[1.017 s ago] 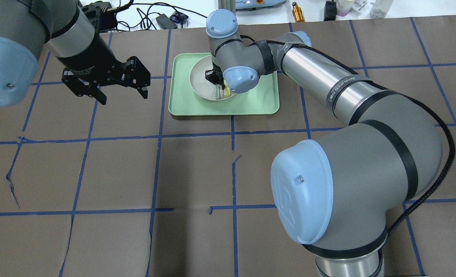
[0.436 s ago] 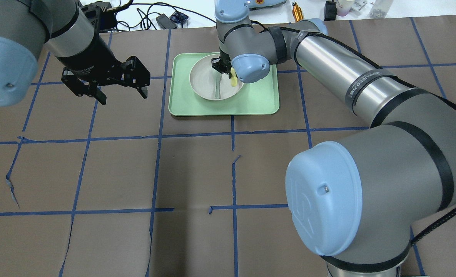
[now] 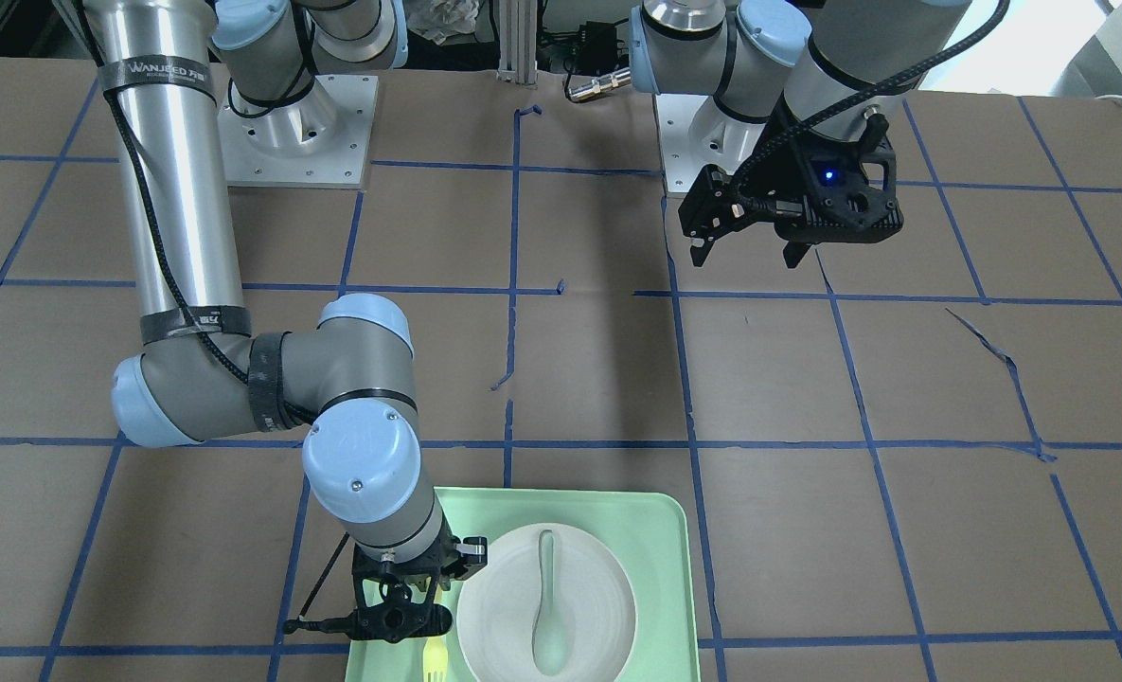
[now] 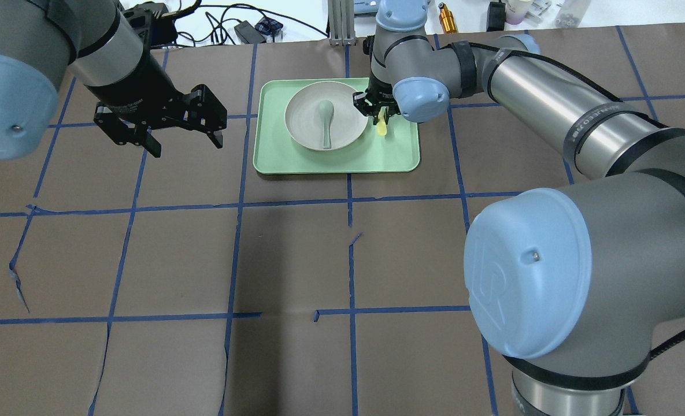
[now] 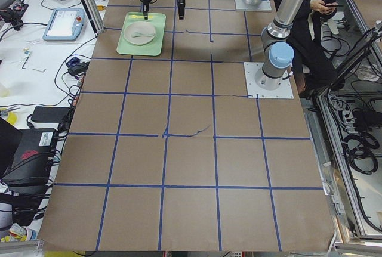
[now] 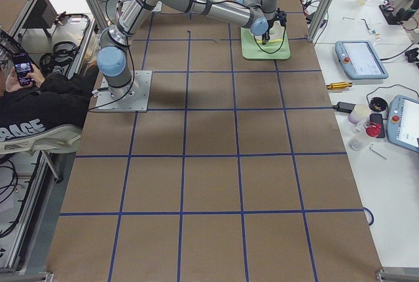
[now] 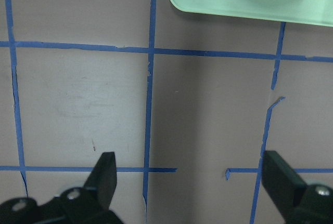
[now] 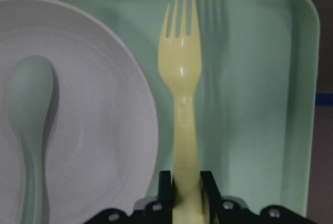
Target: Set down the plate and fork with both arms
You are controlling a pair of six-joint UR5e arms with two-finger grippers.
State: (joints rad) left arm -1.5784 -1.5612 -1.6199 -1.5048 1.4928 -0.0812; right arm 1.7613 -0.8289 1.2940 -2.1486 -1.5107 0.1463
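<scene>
The white plate (image 4: 302, 112) sits in the mint-green tray (image 4: 342, 162), a little left of the tray's middle. My right gripper (image 4: 377, 110) is shut on the handle of the pale-yellow fork (image 4: 381, 126). It holds the fork over the tray's bare floor just right of the plate's rim. The right wrist view shows the fork (image 8: 182, 94) beside the plate (image 8: 104, 130), tines pointing away. In the front-facing view the fork (image 3: 436, 658) hangs below the right gripper (image 3: 400, 616). My left gripper (image 4: 186, 145) is open and empty, above the table left of the tray.
A pale grey-green spoon (image 4: 325, 118) lies in the plate. Cables and small devices (image 4: 250, 29) lie past the table's far edge. The two arm bases (image 3: 295, 142) stand at the robot's side. Blue tape lines (image 4: 238, 202) cross the brown table cover.
My right gripper has carried the fork from over the plate to the right, past the plate's rim, over the bare tray. The left arm has not moved.
</scene>
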